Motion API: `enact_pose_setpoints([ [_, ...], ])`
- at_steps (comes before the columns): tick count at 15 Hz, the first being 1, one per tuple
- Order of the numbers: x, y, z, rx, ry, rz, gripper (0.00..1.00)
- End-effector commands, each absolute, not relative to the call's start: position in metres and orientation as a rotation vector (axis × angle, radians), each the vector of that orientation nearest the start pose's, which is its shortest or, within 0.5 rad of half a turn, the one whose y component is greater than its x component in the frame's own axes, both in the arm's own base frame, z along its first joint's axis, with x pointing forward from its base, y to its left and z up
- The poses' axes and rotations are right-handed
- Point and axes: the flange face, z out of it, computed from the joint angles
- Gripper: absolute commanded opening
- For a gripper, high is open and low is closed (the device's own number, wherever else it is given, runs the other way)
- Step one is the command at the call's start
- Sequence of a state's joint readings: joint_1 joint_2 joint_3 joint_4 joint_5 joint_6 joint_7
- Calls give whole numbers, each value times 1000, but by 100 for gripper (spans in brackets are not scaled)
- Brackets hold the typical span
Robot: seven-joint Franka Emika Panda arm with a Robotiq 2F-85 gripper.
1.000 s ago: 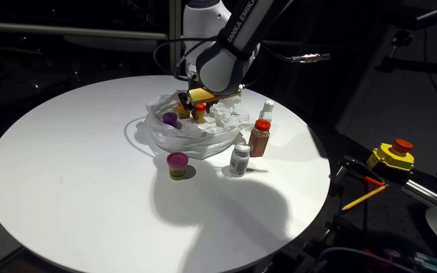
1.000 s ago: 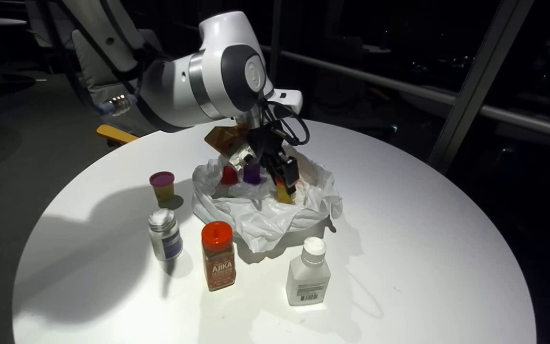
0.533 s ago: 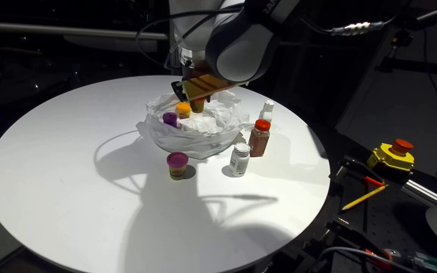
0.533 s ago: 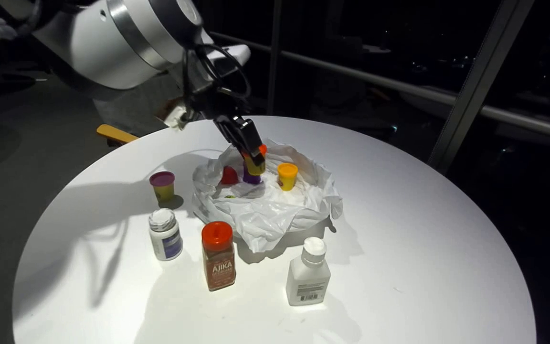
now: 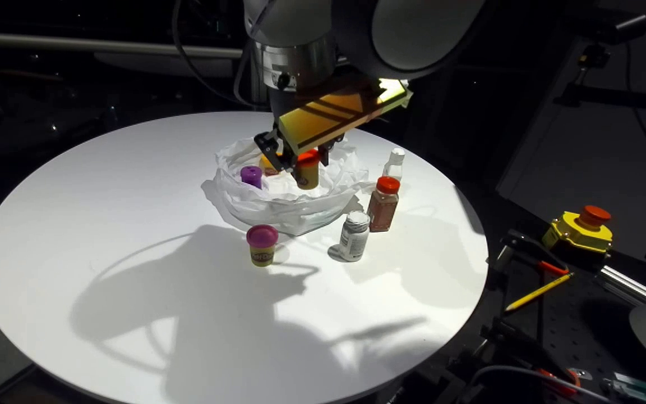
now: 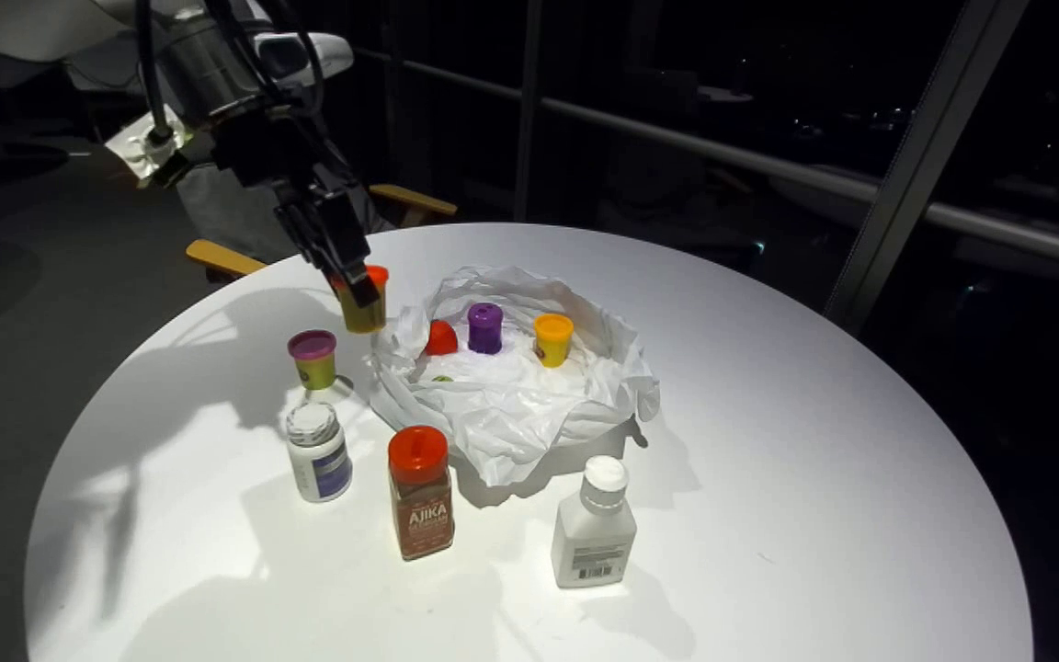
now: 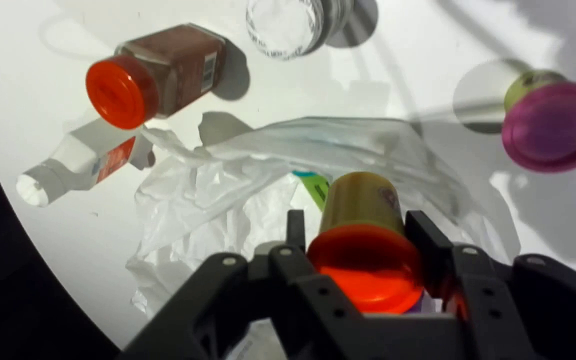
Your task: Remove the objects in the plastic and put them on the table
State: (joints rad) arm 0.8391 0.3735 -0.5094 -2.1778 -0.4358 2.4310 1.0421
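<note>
your gripper (image 7: 358,227) has its fingers (image 7: 295,230) partway apart, one on either side of the red-lidded play-doh tub (image 7: 365,265), and you've got that tub pinched near its lid, lid end up. in an exterior view it hangs in the air just beside the rim of the white plastic bag (image 6: 511,432), above the round white table (image 6: 814,441); looking down from the wrist, you see part of the bag beneath it. inside the bag you have the purple container (image 6: 484,329) and the orange-lidded play-doh tub (image 6: 552,340), both upright and apart from each other, plus a red item (image 6: 440,337) beside the purple one, too hidden for you to name. from the wrist you also catch a strip of green (image 7: 316,190) down in the bag, most of it covered. out on the tabletop, around the bag, you have the magenta-lidded play-doh tub (image 6: 313,360), the round white bottle with the purple label (image 6: 318,455), the ajika spice jar (image 6: 421,496) under its red cap and the flat-sided white bottle (image 6: 594,533), all standing upright. beyond the table's edge, in an exterior view, you can see the emergency-stop box (image 5: 581,231) and a yellow pencil (image 5: 539,292) lying near it.
</note>
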Motion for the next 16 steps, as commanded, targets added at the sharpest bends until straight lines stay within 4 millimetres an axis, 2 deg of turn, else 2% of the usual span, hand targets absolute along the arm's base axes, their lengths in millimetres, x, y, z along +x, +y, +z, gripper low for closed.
enact_pose_setpoints([
  [1, 507, 174, 206, -3492, 547, -269, 28],
  [3, 500, 175, 183, -3476, 461, -179, 28],
  [8, 492, 183, 149, -3428, 276, -115, 28],
  [12, 488, 190, 128, -3390, 150, -78, 28],
  [14, 487, 193, 130, -3384, 72, -115, 28],
  [15, 485, 195, 133, -3380, 31, -116, 78],
  [16, 485, 196, 137, -3374, 13, -142, 79],
])
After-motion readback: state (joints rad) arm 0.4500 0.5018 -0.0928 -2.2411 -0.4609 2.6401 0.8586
